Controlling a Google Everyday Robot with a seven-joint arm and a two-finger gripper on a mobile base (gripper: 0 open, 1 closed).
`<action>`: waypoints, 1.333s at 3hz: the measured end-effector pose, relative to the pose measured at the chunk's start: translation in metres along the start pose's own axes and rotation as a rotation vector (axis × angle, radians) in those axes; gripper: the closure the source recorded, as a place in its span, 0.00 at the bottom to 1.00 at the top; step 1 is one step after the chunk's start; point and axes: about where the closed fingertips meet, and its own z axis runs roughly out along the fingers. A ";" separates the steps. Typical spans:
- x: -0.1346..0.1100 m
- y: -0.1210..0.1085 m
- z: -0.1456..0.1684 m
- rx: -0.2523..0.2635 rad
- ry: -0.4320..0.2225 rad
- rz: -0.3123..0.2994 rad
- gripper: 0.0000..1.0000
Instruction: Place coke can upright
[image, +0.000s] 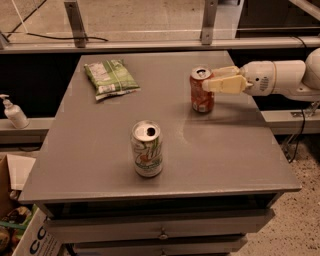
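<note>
The coke can (200, 97) is red-orange with a silver top and stands upright on the grey table (225, 150), at its back right. My gripper (209, 79) reaches in from the right on a white arm (280, 79). Its cream fingers (225, 85) sit on either side of the can's upper part and are opening to let it go. The can's base rests on the table top.
A white and green soda can (147, 149) stands upright near the table's front middle. A green snack bag (110, 77) lies at the back left. A soap bottle (14, 112) stands on a ledge left of the table. A cardboard box (20, 220) sits on the floor at lower left.
</note>
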 end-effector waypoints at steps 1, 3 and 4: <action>-0.001 0.000 0.000 0.000 0.000 0.000 0.61; 0.002 -0.002 -0.003 0.004 0.005 -0.017 0.14; 0.012 -0.006 -0.015 0.032 0.011 -0.043 0.00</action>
